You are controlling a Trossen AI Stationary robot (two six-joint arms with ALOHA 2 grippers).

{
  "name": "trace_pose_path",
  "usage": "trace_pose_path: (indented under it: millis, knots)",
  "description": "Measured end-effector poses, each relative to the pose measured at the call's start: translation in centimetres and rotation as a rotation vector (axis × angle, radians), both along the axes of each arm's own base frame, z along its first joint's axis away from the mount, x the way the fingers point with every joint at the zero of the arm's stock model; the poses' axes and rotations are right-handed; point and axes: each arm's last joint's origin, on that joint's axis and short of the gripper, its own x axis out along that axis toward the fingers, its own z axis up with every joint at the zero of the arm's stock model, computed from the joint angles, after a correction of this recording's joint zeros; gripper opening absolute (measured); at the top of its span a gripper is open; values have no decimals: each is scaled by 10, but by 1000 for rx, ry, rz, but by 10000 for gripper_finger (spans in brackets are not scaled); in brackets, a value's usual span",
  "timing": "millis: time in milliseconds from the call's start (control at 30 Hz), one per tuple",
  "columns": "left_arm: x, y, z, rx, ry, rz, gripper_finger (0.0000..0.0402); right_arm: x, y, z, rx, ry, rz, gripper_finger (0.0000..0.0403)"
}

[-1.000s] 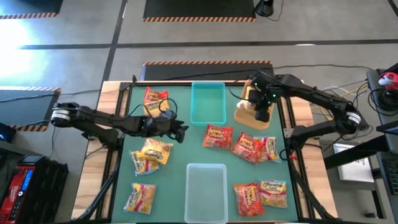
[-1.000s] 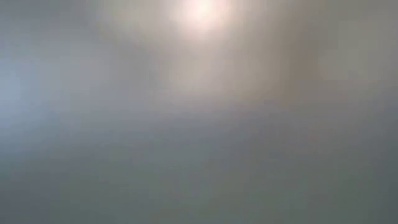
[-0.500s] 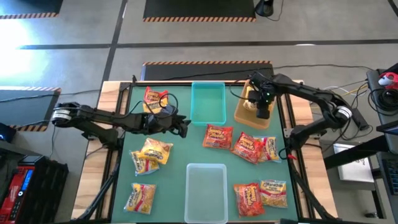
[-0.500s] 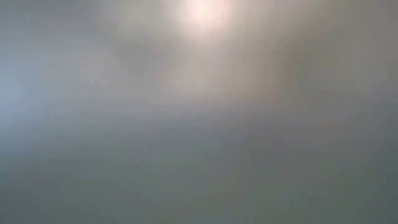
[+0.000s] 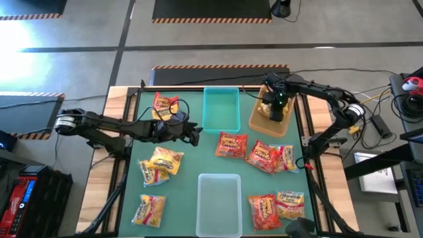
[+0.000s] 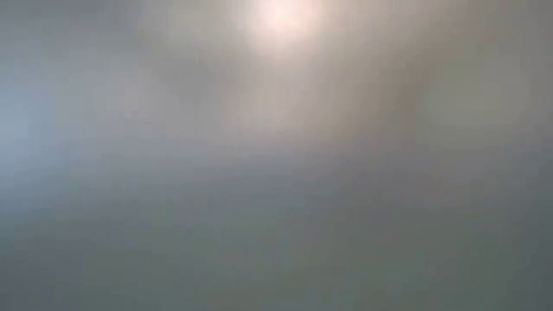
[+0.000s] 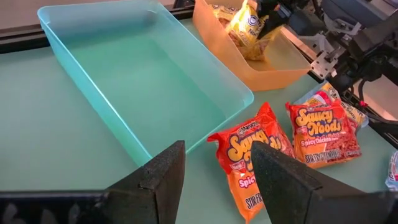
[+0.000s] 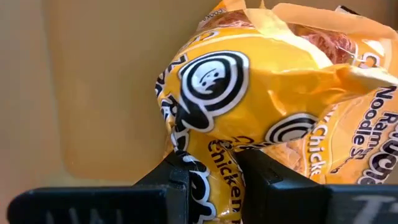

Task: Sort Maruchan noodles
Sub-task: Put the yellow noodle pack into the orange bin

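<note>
The right gripper (image 8: 211, 171) hangs in the tan bin (image 5: 263, 122), jaws clenched on a crinkly yellow packet (image 8: 249, 106) with glossy black print. The left gripper (image 7: 214, 165) hovers with jaws released beside the smooth translucent teal bin (image 7: 143, 74), empty, near two puffy red packets (image 7: 255, 155). More flat packets lie scattered on the green worktop (image 5: 192, 158), around a clear bin (image 5: 219, 201).

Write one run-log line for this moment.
right gripper: shut on yellow packet, over tan bin | left gripper: open, empty, near teal bin
</note>
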Motion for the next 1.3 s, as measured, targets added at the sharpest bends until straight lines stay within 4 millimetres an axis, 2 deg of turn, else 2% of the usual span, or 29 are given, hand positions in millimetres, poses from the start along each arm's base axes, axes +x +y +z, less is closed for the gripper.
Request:
trace_pose_path:
  millis: [267,633,767,1033,1300]
  knots:
    - [0,0,0,-2,0,2,168,-3,-10,7,-41,-14,1,78]
    - [0,1,0,-2,1,6,168,-3,-17,16,-144,80,-18,179]
    - [0,1,0,-3,0,6,168,-2,-20,23,-175,76,-40,204]
    - [0,1,0,-3,0,6,168,1,-25,45,-215,43,-126,211]
    - [-1,1,-1,-3,14,5,168,-2,-20,35,-159,53,-164,212]
